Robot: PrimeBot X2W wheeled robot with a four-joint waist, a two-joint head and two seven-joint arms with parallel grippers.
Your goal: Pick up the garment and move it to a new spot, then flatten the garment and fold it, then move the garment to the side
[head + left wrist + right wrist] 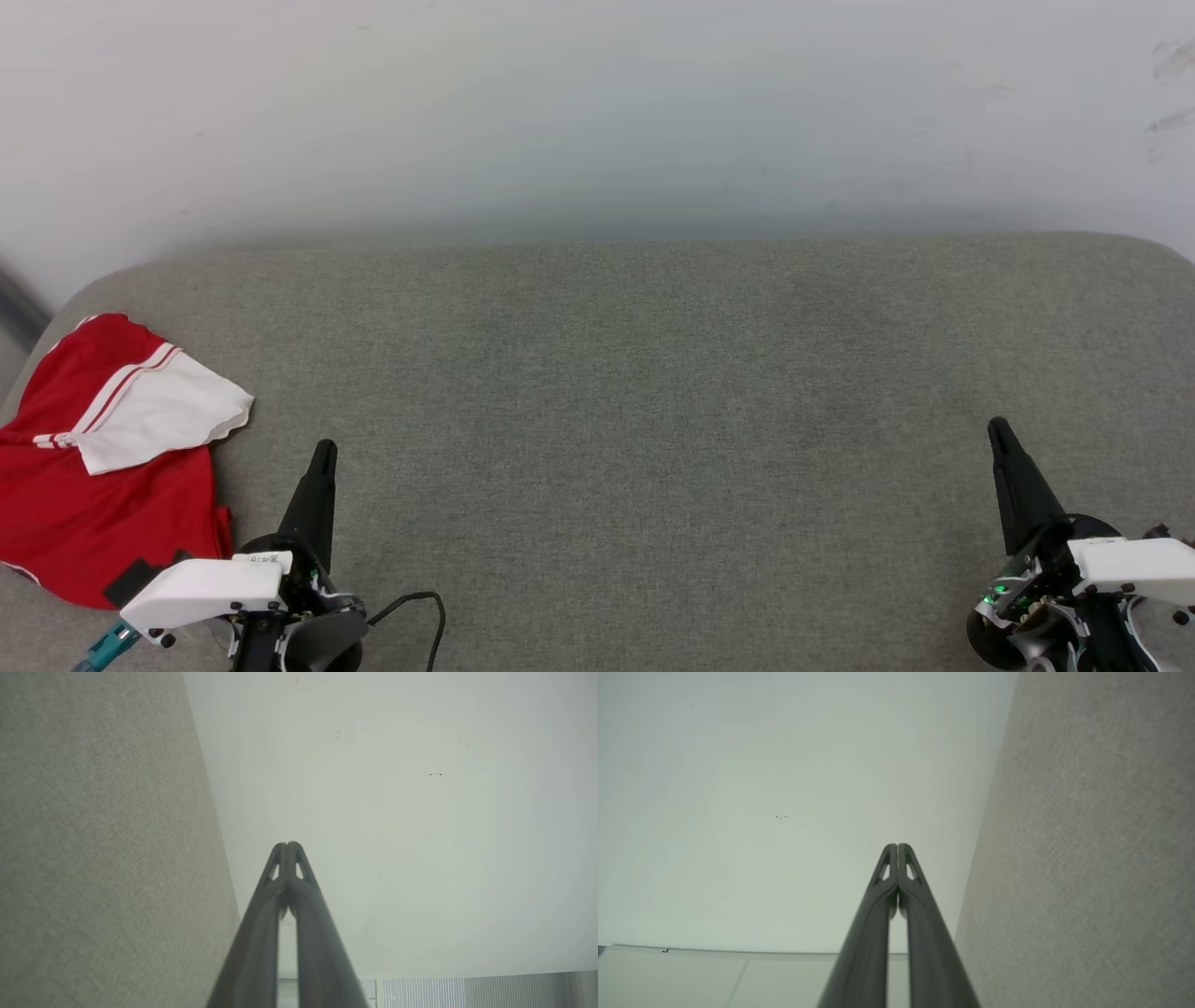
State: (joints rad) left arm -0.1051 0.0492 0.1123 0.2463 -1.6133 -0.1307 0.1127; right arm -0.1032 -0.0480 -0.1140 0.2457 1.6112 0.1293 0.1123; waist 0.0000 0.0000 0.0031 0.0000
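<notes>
Red soft-fabric sports jersey with white sleeve panels and red-and-white stripe trim (93, 485) lies bunched at the 9 o'clock edge of the grey woven-fabric padded tabletop (653, 392), part of it running off the head view's left border. Heap's long axis runs roughly 12 to 6 along that edge. One white sleeve panel is flopped on top, pointing toward 3 o'clock; a black part of the left arm shows at the 6 o'clock end. Left claw (324, 454) sits low at 7 o'clock of the tabletop, both dark fingers pressed together, nothing between them, tip aimed at 12. Jersey lies at about its 9 to 10 o'clock, near but apart from it, red body's edge the closest part. Right claw (997, 431) is at 5 o'clock, likewise closed and empty, well apart from the jersey with the whole bare middle of the tabletop between. Left arm is plainly the nearer. Judgement: any pick-up starts with the left claw opening and swinging toward 9 o'clock. Cannot tell whether the heap is folded or merely crumpled.
</notes>
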